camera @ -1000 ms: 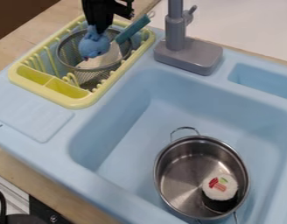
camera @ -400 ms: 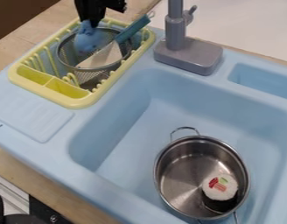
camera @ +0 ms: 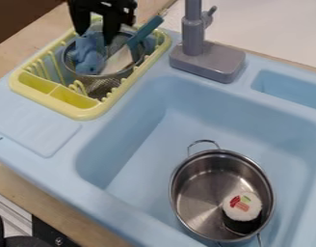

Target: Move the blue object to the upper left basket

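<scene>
Tool [camera: 96, 38], fingers parted. Blue toy [camera: 90, 59], just below the tool, inside the mesh basket [camera: 100, 85]; probably light, soft and yielding, with little tendency to slip. Best hold: gently across its rounded lower bulk, since the narrower top would likely bend.

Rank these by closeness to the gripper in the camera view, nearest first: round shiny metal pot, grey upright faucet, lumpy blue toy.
1. Lumpy blue toy: just below the gripper, in the round mesh basket.
2. Grey upright faucet: picture's right, behind the sink basin.
3. Round shiny metal pot: lower right, in the basin.
</scene>
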You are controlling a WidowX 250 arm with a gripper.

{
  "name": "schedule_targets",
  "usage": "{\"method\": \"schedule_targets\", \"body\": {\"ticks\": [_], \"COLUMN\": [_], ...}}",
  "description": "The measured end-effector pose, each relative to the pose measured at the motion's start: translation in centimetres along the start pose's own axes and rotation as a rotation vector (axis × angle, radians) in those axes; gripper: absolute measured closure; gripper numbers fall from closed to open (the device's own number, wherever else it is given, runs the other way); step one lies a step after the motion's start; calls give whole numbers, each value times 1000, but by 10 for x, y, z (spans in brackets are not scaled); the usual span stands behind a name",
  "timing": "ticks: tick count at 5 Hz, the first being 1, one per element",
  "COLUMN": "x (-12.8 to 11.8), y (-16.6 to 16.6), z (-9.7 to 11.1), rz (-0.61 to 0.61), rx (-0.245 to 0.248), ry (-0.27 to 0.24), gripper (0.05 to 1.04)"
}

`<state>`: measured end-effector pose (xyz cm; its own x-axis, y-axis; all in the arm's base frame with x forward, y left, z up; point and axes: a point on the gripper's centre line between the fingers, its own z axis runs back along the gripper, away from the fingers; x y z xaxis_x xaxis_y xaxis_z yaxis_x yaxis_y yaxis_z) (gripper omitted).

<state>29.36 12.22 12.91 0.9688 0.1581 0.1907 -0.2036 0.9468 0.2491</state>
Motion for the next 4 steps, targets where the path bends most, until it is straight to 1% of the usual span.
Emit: {"method": "schedule_targets", "body": {"ticks": [1, 2, 3, 4], "x": [-3, -12, -21, -38], "y": [-1, -10, -21, -32], "z": [10, 13, 14, 17], "rz": [1, -27, -68, -94], "rx": [4, 13, -42, -114], "ry": [-27, -34, -32, -12], "gripper": [87, 84, 84, 84]}}
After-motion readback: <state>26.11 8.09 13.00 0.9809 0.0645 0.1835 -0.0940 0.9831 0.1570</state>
